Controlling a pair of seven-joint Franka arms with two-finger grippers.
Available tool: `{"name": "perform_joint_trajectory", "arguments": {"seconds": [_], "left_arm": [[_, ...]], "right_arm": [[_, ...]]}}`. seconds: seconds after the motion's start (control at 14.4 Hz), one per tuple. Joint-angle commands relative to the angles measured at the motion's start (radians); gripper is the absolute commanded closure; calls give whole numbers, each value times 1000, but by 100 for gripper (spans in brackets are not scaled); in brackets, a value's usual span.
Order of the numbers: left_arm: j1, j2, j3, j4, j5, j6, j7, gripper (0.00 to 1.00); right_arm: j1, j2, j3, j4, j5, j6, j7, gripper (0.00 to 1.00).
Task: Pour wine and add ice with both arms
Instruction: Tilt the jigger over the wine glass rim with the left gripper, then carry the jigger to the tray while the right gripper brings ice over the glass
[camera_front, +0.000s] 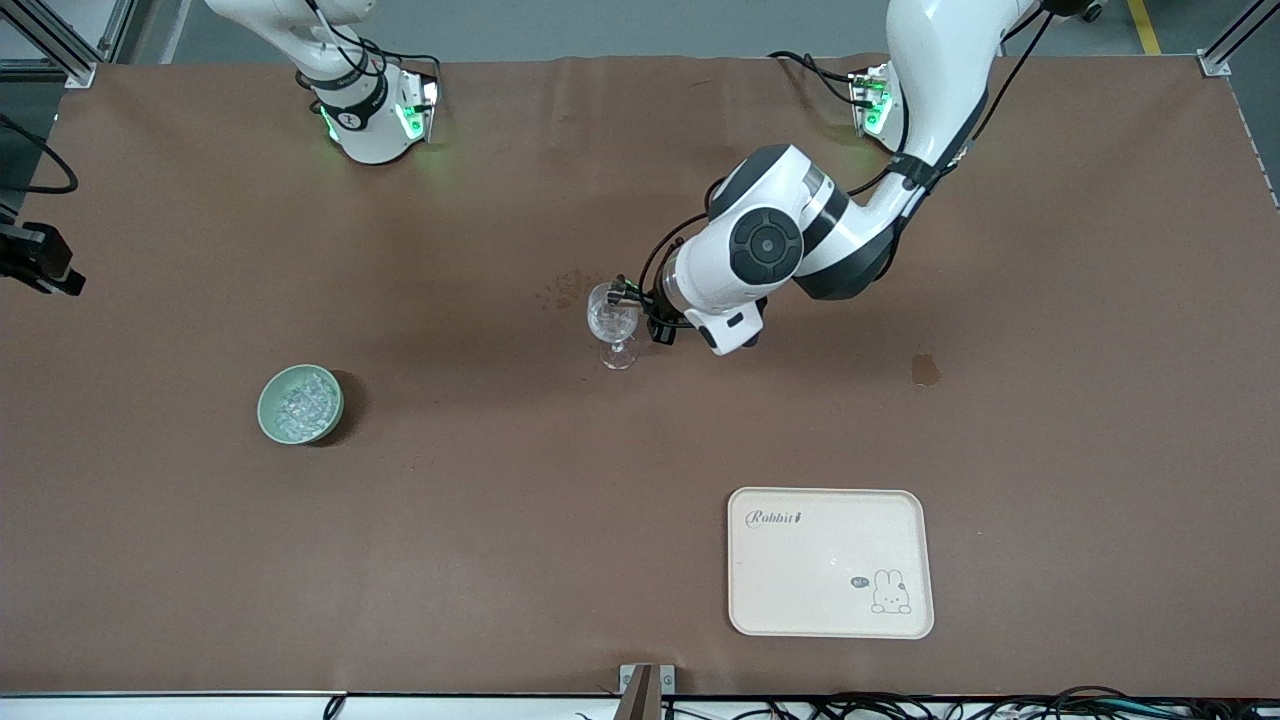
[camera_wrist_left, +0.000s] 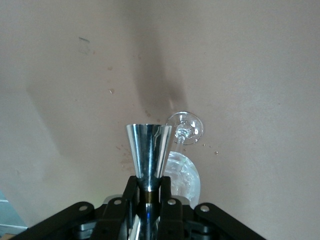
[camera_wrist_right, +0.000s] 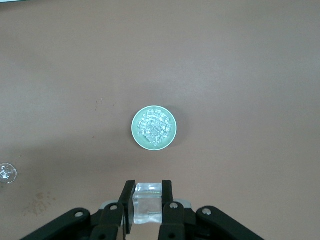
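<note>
Left tool (camera_wrist_left: 148, 192) pinches a steel jigger (camera_wrist_left: 148, 152) over the wine glass (camera_front: 612, 322). Right tool (camera_wrist_right: 148, 200) clamps one clear ice chunk (camera_wrist_right: 148, 204); glinting whitish ice (camera_front: 302, 402) fills green bowl (camera_front: 268, 412) on desk (camera_front: 500, 520).

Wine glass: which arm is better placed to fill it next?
Left, probably. The left end effector holds the metal jigger right beside the wine glass. The right end effector grips an ice cube up over the table near the green bowl, apart from the glass.
</note>
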Motion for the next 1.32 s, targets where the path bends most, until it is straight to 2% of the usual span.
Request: {"name": "perform_joint_trajectory", "arguments": {"seconds": [0.0,0.28,0.55,0.83,1.04,1.25], "left_arm": [[-5,-9,-1,-1,16,-6,-11,100],[9,-6,-13,4,-26,-11,-6,100],[59,-1,-15,24,-291,-16,131,100],[104,23,-13,26,-425,-16,250,99],[157,38,-12,50,-480,-16,438,100],[291,95,-12,101,-643,-16,573,100]], "right_arm": [[-9,-28,1,-35,16,16,-16,99],[-9,-28,1,-33,14,15,-17,99],[-7,-28,1,-27,14,6,-17,99],[14,-26,14,-6,16,2,3,100],[144,-23,28,-6,16,2,195,100],[317,42,28,-7,16,30,430,100]]}}
